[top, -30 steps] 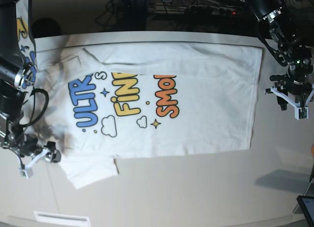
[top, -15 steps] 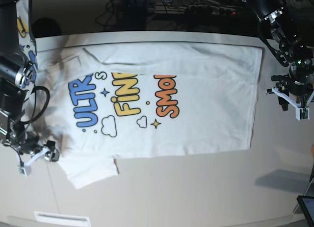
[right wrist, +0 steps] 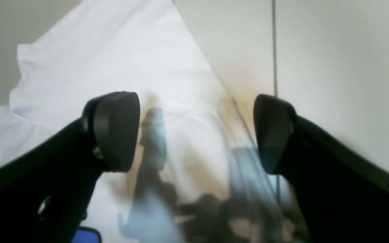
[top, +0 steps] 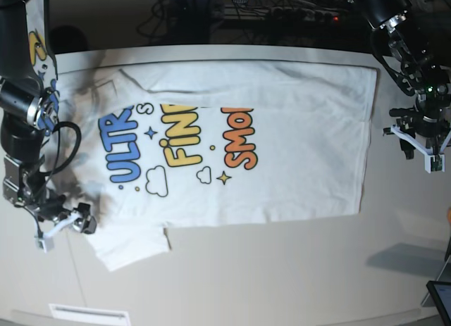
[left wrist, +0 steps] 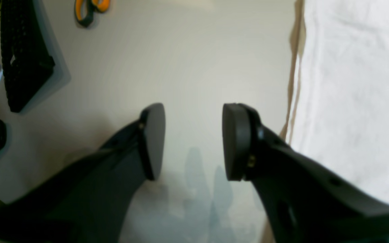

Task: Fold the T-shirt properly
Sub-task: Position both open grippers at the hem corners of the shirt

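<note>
The white T-shirt lies on the table, print side up, its far side folded over part of the print, with one sleeve sticking out at the lower left. My right gripper hovers at that sleeve's outer edge. In the right wrist view this gripper is wide open, nothing between its pads, and the white sleeve cloth lies below it. My left gripper sits over bare table just past the shirt's hem. Seen from the left wrist, my left gripper stands open and empty, with the hem to its right.
Orange-handled scissors and a black object lie on the table beyond the left gripper. A dark tablet corner shows at the lower right. A white strip sits near the front edge. Cables run behind the table's far edge.
The right arm has shifted, bringing its gripper a little rightward to the sleeve's edge. The left gripper has hardly moved. Both stay open and the shirt lies as before.
</note>
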